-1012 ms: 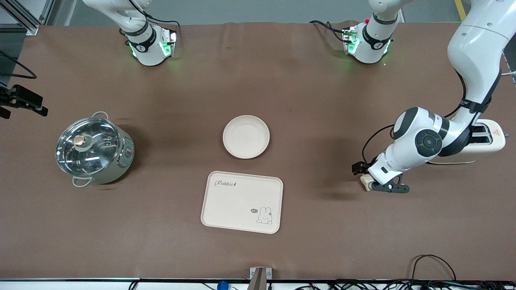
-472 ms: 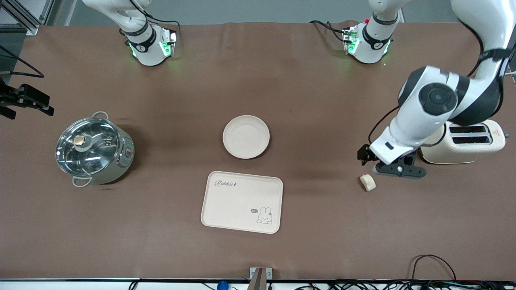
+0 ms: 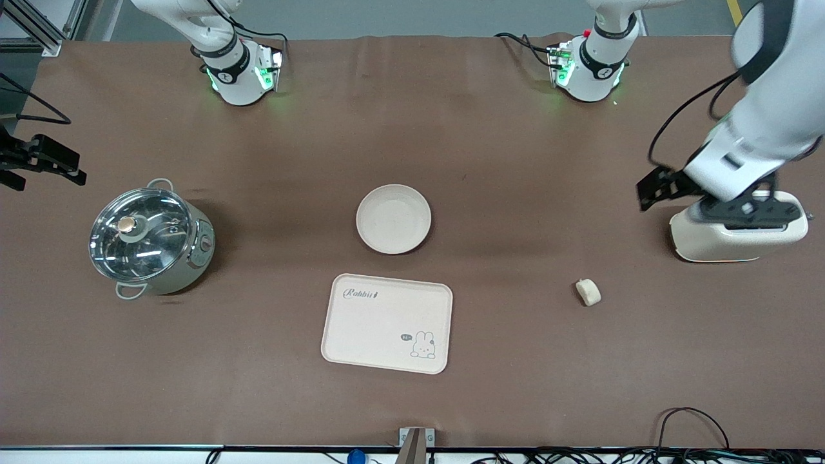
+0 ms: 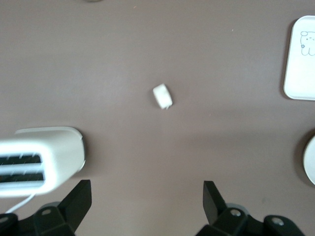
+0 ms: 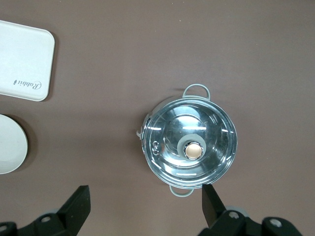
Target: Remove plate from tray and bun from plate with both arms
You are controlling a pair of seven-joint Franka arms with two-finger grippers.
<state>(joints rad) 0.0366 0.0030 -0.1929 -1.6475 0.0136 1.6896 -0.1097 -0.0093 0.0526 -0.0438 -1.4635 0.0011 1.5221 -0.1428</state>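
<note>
While left gripper (image 4: pixel 145 206) hangs open, bun (image 3: pixel 588 292) lies apart below.

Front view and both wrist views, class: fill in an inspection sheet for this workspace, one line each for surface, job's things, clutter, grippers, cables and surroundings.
Surface: brown matte table cover, lightly creased.
Job's things: round cream plate on the table, apart from the cream rectangular rabbit-print tray, which lies nearer the camera; small pale bun alone on the table toward the left arm's end.
Clutter: steel pot with glass lid; cream two-slot toaster.
Grippers: left gripper open, over the table beside the toaster; right gripper open, up near the pot.
Cables: black leads along the camera-side edge.
Surroundings: grey floor and a metal frame beyond the table.
</note>
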